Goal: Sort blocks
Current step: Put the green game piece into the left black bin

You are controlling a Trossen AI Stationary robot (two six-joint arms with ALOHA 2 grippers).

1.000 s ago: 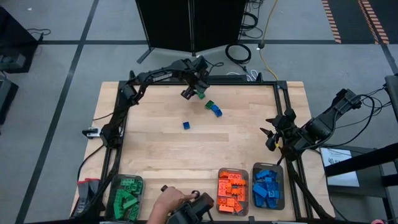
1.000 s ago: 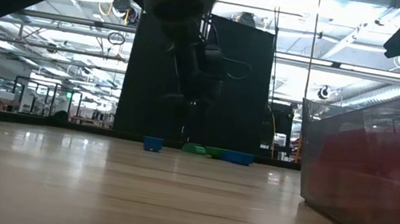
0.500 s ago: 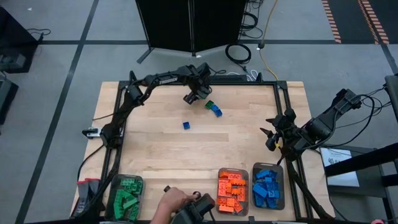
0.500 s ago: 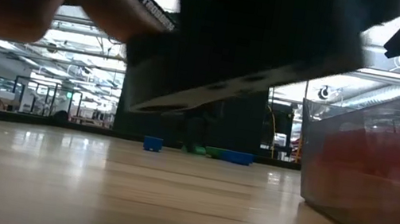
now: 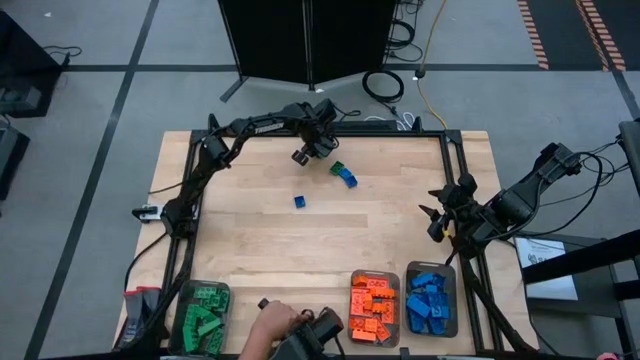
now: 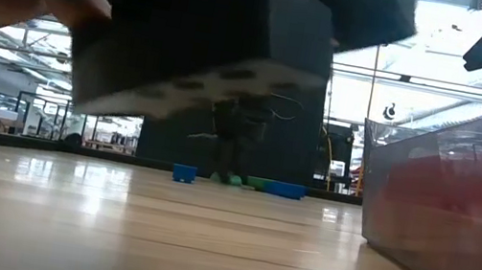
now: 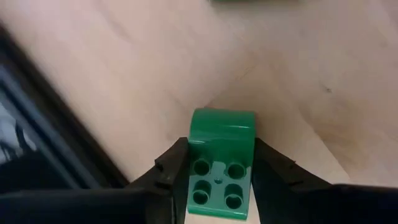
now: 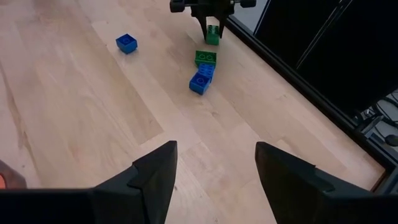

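Near the table's far edge a green block [image 7: 222, 134] with a rounded end sits between the fingers of my left gripper [image 7: 221, 158], which is shut on it and points steeply down [image 5: 306, 154]. The right wrist view shows the same block [image 8: 212, 34] under that gripper. A green block [image 5: 337, 167] and a blue one [image 5: 348, 179] lie together a little to its right. A single blue block [image 5: 299, 201] lies nearer the middle. My right gripper [image 5: 436, 214] waits open at the table's right edge, nothing between its fingers [image 8: 214, 165]. My left gripper pinches the green block by its two opposite side walls [image 7: 193, 163], one finger [image 7: 171, 168] on each side, at the studded end. The fingers come from above, slanting down. The block's rounded end points away from the fingers; whether it still rests on the wood I cannot tell.
Three clear trays stand at the near edge: green blocks [image 5: 203, 315] at left, orange [image 5: 373, 308] and blue [image 5: 432, 308] at right. A person's hand [image 5: 268, 335] with a dark device is at the near edge and covers the low view's top [image 6: 198, 41].
My left gripper has come down at the table's far edge, over the green block, until its fingers stand at the tabletop. The person's hand and dark device have moved in front of the low camera. The other blocks have kept their places.
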